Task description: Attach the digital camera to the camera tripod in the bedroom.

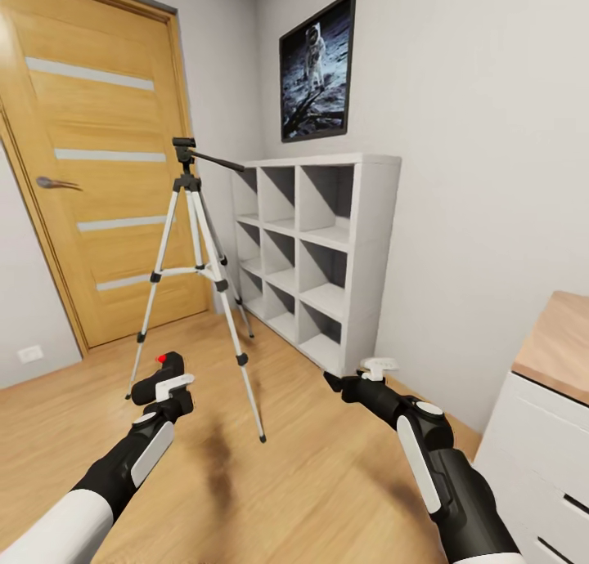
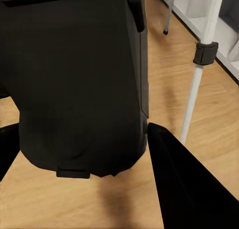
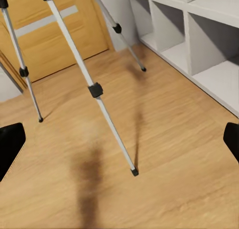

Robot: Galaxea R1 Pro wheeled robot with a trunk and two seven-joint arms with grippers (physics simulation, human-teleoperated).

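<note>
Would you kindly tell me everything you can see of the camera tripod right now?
The camera tripod stands upright on the light wood floor, between the wooden door and the white cube shelf. Its three silver-white telescoping legs are splayed, with black joints and black feet, braced by a spreader midway. On top sits a black head, bare, with a pan handle pointing toward the shelf. Nothing but the floor touches it; the digital camera is held low in the left end effector, short of it.
</note>
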